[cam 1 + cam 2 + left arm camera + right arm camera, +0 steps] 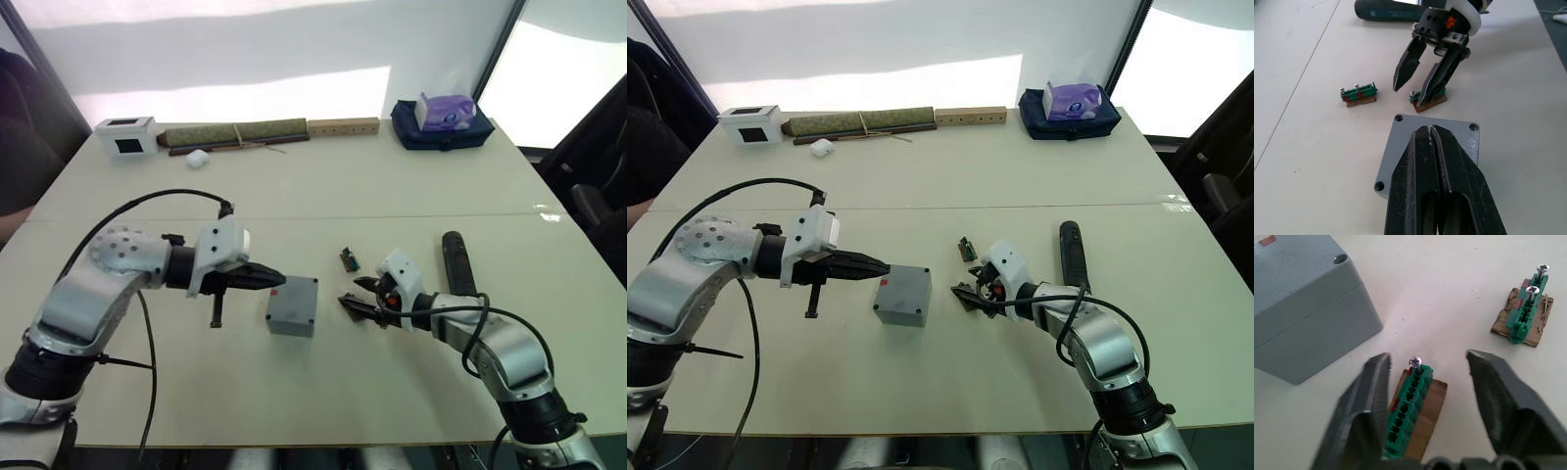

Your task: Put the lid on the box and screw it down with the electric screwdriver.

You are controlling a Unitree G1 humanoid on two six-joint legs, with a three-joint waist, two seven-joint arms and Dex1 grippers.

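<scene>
The grey box (292,307) stands mid-table with the lid (1397,147) seated on it; a seam between the two halves runs along its side (1312,328). My left gripper (279,279) is shut and empty, its tips over the lid's left edge. My right gripper (353,293) is open just right of the box, its fingers (1369,396) straddling a small green circuit piece (1411,401) that carries a screw. The electric screwdriver (458,262) lies flat on the table to the right of that gripper.
A second green circuit piece (349,259) lies just behind the right gripper. Along the far edge stand a white box with a dark window (125,135), a rolled mat (235,132), a wooden strip (343,126) and a tissue pack on a dark bag (446,116).
</scene>
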